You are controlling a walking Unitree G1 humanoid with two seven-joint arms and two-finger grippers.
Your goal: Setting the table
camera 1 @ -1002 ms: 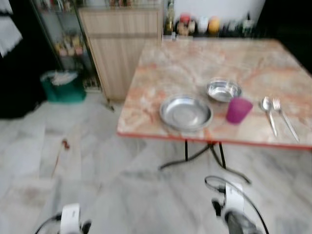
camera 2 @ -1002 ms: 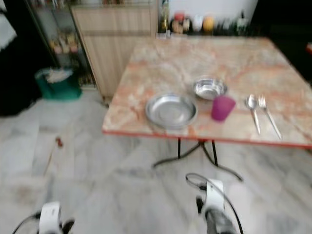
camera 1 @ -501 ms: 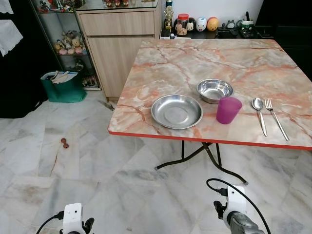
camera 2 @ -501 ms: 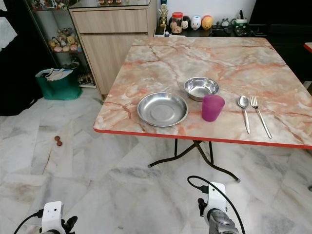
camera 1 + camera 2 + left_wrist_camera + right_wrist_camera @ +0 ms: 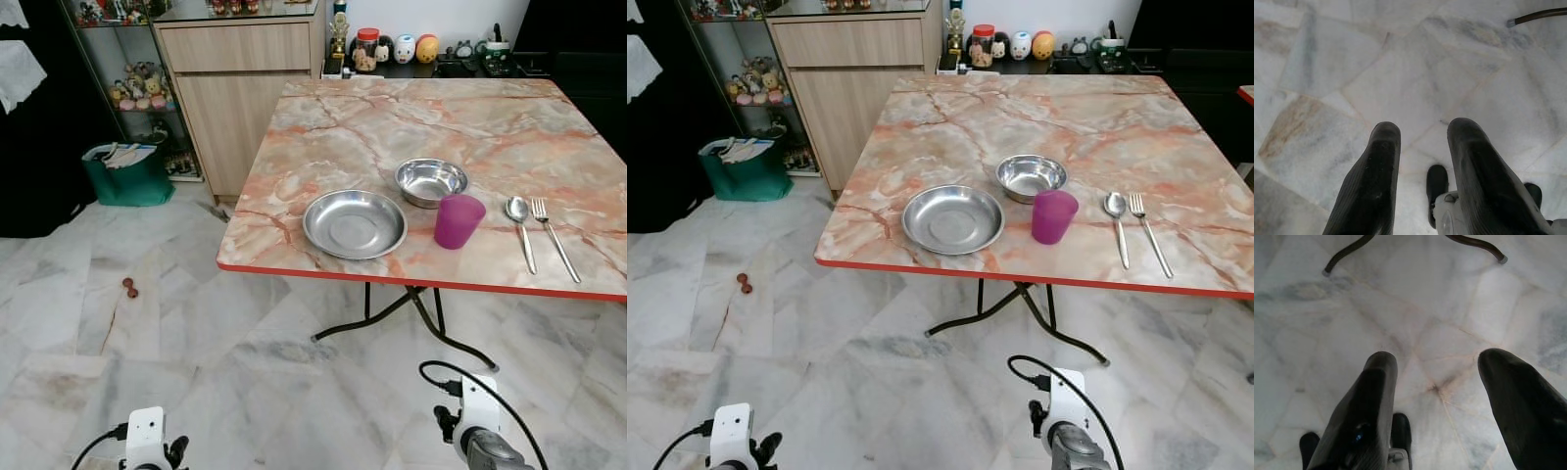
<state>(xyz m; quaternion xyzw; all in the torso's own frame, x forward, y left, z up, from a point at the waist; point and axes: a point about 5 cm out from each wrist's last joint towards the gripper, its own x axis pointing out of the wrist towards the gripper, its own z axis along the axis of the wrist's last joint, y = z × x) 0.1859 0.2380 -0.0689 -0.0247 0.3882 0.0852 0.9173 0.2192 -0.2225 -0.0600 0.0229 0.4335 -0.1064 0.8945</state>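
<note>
- Jaws on both sides stand spread and hold nothing: the left gripper (image 5: 1422,129) and the right gripper (image 5: 1437,362) hang low, pointing down at the pale marble floor (image 5: 245,362).
- Ahead stands the marble tabletop (image 5: 392,127) with its red edge, and the place setting sits along its near side.
- Steel plate (image 5: 355,223) lies close to the near edge, toward the robot's left.
- Steel bowl (image 5: 431,181) sits just behind the plate, a little to the right, apart from it.
- Purple cup (image 5: 458,220) stands upright just right of the plate and in front of the bowl.
- Spoon (image 5: 520,228) and fork (image 5: 554,235) lie side by side right of the cup, handles toward the near edge.
- Off to the left, a wooden cabinet (image 5: 240,88) stands behind the tabletop, with a green bin (image 5: 122,176) on the floor near it.
</note>
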